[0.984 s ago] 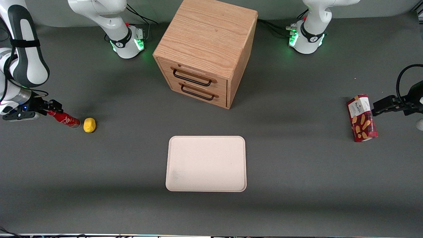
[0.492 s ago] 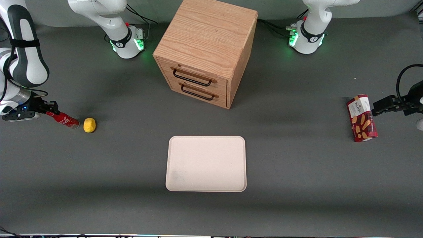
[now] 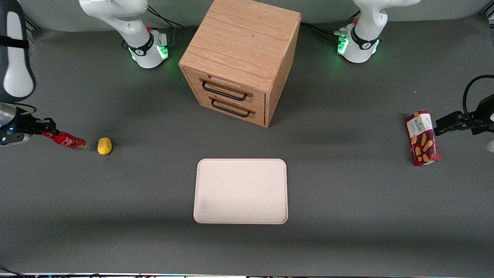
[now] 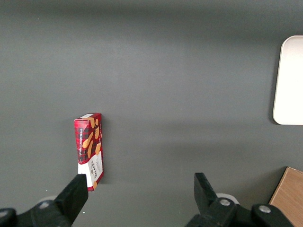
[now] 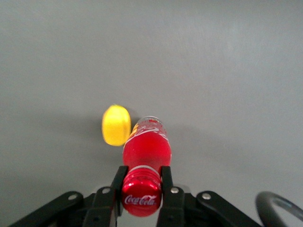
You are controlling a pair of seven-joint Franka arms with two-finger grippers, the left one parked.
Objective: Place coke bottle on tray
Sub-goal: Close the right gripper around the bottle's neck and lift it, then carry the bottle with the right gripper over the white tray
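Note:
The coke bottle (image 3: pixel 65 140) is a small red bottle with white script, held upright a little above the table at the working arm's end. My gripper (image 3: pixel 43 131) is shut on its red cap. In the right wrist view the cap (image 5: pixel 141 196) faces the camera between the two black fingers (image 5: pixel 117 184), and the bottle's body (image 5: pixel 147 144) points away from the gripper (image 5: pixel 141 182). The cream tray (image 3: pixel 241 191) lies flat in the middle of the table, nearer to the front camera than the cabinet and well apart from the bottle.
A small yellow lump (image 3: pixel 104 146) lies on the table just past the bottle's base, showing beside the bottle (image 5: pixel 116 125) in the wrist view. A wooden two-drawer cabinet (image 3: pixel 241 60) stands at mid-table. A red snack box (image 3: pixel 422 138) lies toward the parked arm's end.
My gripper has lifted the bottle up off the table, away from the yellow lump, which stayed put. The gap between the bottle's base and the lump has widened.

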